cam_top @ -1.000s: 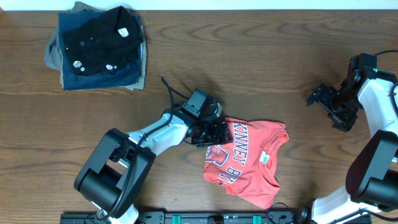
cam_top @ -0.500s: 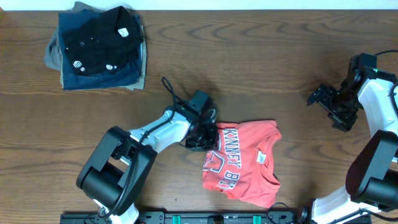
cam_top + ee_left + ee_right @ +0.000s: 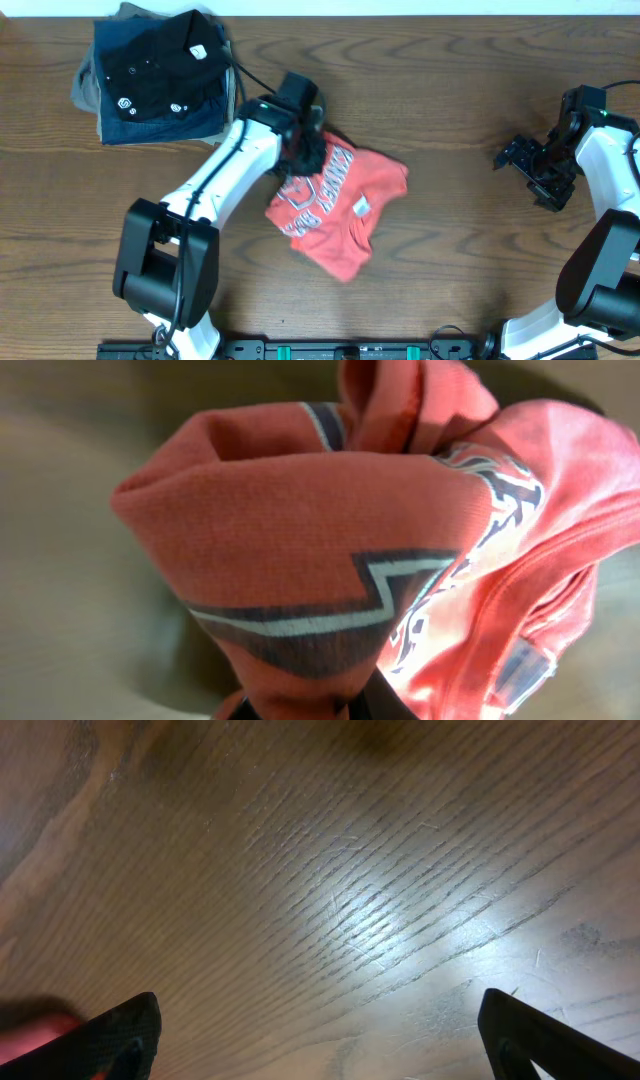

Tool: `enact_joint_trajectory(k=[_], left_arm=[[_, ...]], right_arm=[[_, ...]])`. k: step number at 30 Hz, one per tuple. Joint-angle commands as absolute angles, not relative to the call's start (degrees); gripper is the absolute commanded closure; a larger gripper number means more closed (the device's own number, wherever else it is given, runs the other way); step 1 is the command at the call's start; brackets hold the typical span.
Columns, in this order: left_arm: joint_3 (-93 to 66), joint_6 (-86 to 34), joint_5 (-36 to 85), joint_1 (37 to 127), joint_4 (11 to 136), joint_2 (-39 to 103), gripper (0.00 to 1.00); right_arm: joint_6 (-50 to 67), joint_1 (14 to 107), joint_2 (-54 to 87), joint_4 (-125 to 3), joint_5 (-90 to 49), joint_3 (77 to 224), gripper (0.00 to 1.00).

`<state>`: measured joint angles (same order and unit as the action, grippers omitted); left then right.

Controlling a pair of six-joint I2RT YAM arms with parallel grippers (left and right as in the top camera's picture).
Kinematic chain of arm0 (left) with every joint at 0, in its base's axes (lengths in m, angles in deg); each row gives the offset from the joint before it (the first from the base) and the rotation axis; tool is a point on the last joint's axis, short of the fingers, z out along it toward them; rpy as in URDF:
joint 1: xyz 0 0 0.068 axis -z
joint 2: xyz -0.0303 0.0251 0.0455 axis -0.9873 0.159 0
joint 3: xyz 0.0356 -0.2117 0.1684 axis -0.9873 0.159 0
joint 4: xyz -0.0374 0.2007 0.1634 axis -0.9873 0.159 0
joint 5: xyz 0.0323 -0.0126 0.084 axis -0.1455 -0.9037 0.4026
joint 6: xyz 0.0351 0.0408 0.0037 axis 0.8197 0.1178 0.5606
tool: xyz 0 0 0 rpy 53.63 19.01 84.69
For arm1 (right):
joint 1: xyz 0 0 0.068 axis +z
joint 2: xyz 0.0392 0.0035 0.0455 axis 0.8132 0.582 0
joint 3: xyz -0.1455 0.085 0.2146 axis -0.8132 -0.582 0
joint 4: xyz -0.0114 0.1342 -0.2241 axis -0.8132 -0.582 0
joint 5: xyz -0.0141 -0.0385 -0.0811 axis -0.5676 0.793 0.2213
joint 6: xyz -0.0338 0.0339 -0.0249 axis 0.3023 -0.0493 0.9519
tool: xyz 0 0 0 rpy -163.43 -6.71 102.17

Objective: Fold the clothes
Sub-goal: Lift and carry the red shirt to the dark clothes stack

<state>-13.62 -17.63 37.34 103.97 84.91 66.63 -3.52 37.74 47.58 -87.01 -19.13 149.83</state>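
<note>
We start at the left gripper (image 3: 305,152). It is pinched on a gathered edge of the T-shirt (image 3: 335,205), and in the left wrist view the red-orange cloth bunches into a cone that narrows to a point between the two dark finger tips at the bottom edge. A dark and white zigzag band of the print runs across that fold. The rest of the one T-shirt spreads out to the right of and below the pinch, crumpled. Its lettering faces up and a small white tag shows near its middle. It lies around the centre of the table (image 3: 450,90), a little left of the middle.

Up and to the left, near the gripper, sits one pile (image 3: 215,125) of three garments. A black shirt (image 3: 160,60) lies on top, and we count three small white logos on it. A blue garment (image 3: 150,128) lies under it, and a khaki garment (image 3: 85,92) shows at the pile's edges.

The right gripper (image 3: 520,157) is well apart at the table's right side. Its two fingers (image 3: 110,1035) are spread wide over bare wood with nothing between them.
</note>
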Motion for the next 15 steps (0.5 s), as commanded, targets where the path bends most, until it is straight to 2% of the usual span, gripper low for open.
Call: enact_joint_trajectory(k=[1, 6, 15], left_arm=[[-14.7, -15.9, 44.4, 101.0, 82.7, 66.8, 0.87], [-14.8, -15.7, 49.3, 96.9, 77.4, 66.8, 0.87], [-15.1, -13.8, 50.1, 92.4, 68.8, 66.7, 0.87]], right_arm=[[-2.8, 37.5, 47.2, -87.0, -19.0, 150.5, 0.01], [-2.8, 37.5, 47.2, -87.0, -19.0, 150.5, 0.01], [-2.8, 37.5, 47.2, -87.0, -19.0, 150.5, 0.01]])
